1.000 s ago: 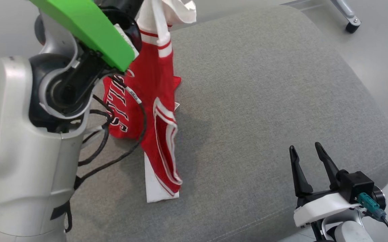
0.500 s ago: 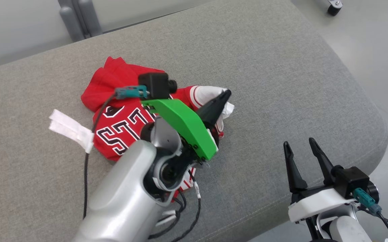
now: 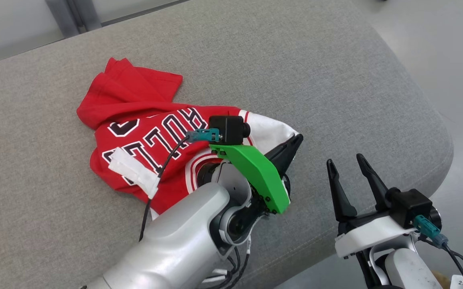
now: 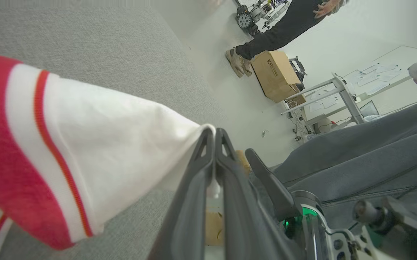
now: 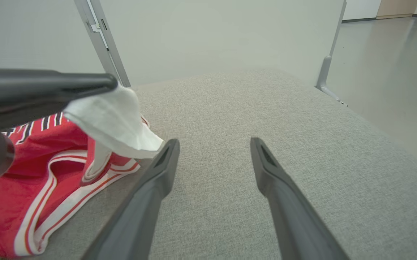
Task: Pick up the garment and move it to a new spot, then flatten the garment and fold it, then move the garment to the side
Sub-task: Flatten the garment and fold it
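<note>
One garment (image 3: 143, 120) lies rumpled on the grey cushion (image 3: 295, 72), left of centre in the head view. Its long axis runs across that view, from a bunched red end at the upper left down to a white corner at the right. That corner points at the right gripper (image 3: 344, 159) and is lifted a little off the cushion. The black letters on the chest, outlined in white, read upside down from the head camera, so their tops face the robot.

It is a red jersey with white sleeves. The sleeve at the right is a broad white band with a thin red stripe, and the neckline near the robot's side is edged in white and red.

There are two grippers, each with two dark fingers. The left gripper (image 3: 295, 140) has its fingers pressed together on the white corner. The left wrist view shows the cloth (image 4: 103, 144) drawn to a point between the tips of this gripper (image 4: 214, 131). The right gripper stands just beside it, over the cushion's near right edge. Its fingers are spread apart with nothing between them. In the right wrist view its fingertips (image 5: 174, 144) hang above bare cushion (image 5: 230, 108), with the garment (image 5: 49, 173) to their left.

One cardboard box (image 4: 275, 74) and one standing person (image 4: 277, 32) show in the left wrist view.
</note>
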Tool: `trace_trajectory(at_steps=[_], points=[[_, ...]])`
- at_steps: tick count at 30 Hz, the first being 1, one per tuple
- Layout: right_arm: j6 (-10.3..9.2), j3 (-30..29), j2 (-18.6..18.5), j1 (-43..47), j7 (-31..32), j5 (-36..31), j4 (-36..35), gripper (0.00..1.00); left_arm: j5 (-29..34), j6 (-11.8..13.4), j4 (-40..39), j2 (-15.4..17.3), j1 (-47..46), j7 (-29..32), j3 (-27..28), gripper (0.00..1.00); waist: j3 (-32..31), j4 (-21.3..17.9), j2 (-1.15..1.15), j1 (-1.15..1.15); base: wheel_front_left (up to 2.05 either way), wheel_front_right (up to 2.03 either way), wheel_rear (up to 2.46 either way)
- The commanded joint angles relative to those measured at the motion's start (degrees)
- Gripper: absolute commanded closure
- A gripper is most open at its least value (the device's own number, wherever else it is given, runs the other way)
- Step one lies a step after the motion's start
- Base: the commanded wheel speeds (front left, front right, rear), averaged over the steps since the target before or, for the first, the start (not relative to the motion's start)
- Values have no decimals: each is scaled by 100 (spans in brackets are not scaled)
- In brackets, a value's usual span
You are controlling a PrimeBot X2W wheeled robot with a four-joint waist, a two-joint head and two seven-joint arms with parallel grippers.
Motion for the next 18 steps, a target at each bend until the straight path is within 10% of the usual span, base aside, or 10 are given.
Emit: trace_trajectory(at_steps=[1,18], points=[[-4,7,-5,16,-4,30,-5,0,-63,-33,31,21,-112,-56,-27,100,21,-11,0,0,0,0,0],[-4,-51,-5,-29,-4,69,34,0,-935,-233,530,20,-693,-531,-881,100,6,124,0,0,0,0,0]])
